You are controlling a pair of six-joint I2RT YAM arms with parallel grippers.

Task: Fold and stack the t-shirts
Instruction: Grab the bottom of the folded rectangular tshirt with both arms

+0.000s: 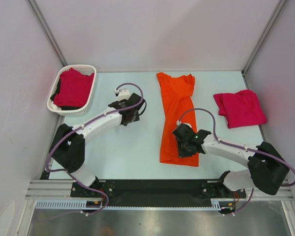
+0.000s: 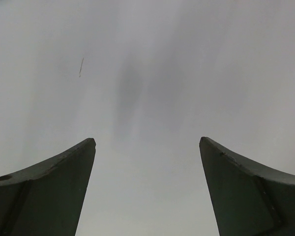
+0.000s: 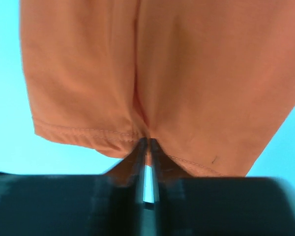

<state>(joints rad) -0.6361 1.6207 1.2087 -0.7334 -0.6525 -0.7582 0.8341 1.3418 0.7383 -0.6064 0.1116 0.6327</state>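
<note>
The bright orange t-shirt [image 1: 175, 115] lies folded lengthwise into a long strip down the middle of the table. My right gripper [image 1: 186, 143] is shut on its near hem, pinching the cloth [image 3: 152, 88] between the fingertips. A folded crimson-pink t-shirt [image 1: 240, 108] lies at the right. Another crimson-pink t-shirt [image 1: 73, 87] sits in the white basket [image 1: 90, 101] at the far left. My left gripper [image 1: 129, 116] is open and empty over bare table, left of the orange shirt; its fingers [image 2: 59, 187] stand wide apart.
The grey enclosure walls rise on the left, far and right sides. The black mounting rail [image 1: 152, 189] runs along the near edge. Purple cables loop off both arms.
</note>
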